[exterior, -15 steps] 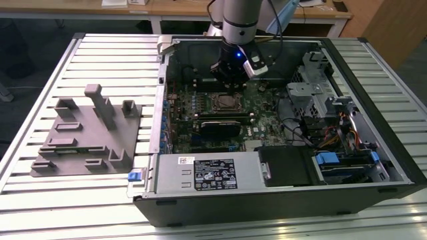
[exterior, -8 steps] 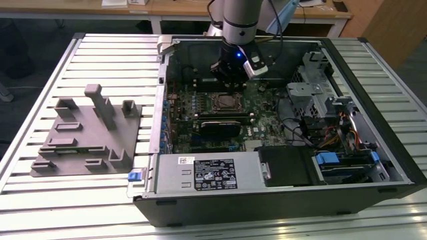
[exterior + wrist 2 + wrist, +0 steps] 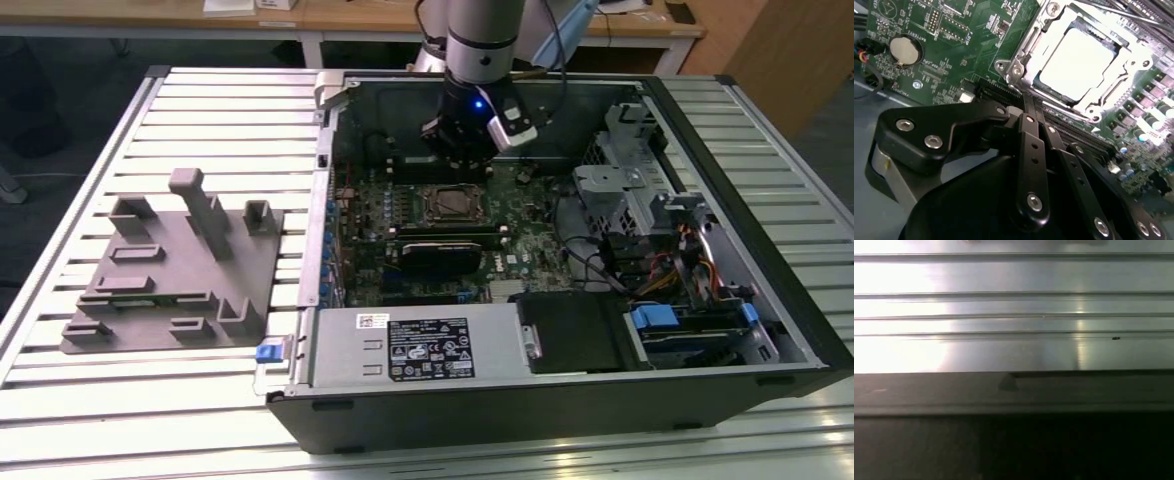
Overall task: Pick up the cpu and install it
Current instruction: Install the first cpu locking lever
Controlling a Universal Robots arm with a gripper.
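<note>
The cpu sits in the socket; tool hovers above.

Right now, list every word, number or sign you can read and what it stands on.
"BATTERY", on the motherboard by the coin battery.
Power supply label: print too small.
Other motherboard lettering by the coin battery: blurred.
Chip in the socket: washed out by glare, no marks legible.
</note>
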